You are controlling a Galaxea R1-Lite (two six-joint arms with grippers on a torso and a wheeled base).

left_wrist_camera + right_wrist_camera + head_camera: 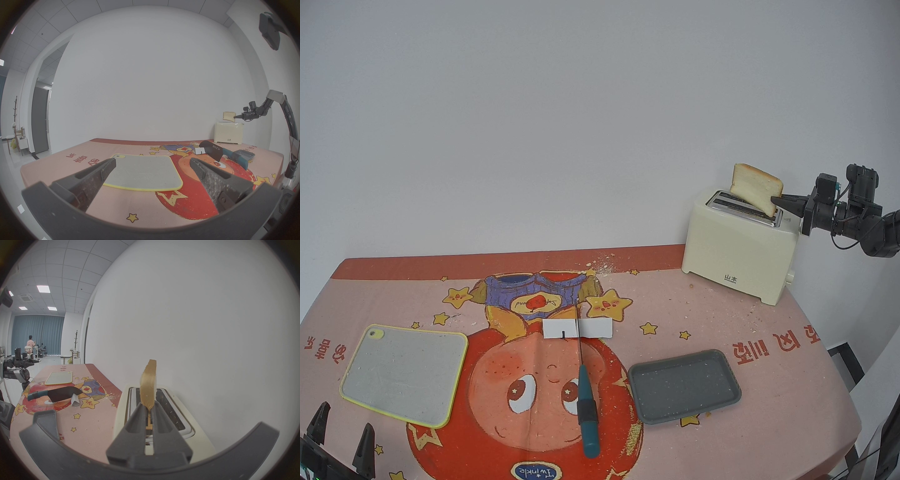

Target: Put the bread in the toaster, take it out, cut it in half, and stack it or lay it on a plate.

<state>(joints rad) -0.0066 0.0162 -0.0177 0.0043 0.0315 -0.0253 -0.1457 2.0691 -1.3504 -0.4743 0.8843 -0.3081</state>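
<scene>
Bread hung tilted above the toaster slot, thin edge toward your right pincer, which gripped it across its thickness; your left pincer sat released, well apart, by the cutting board

Left claw low, spread wide. Right claw raised, arm outstretched, apparently pinched on bread.

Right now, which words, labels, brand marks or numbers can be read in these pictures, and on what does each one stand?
Toaster front: small dark mark, too small to read.
Tablecloth: red characters at both ends, upside down, not readable for sure.
Blue badge on the tablecloth: lettering upside down, blurred.
Knife blade: pale print, too small.
No numbers seen.
</scene>
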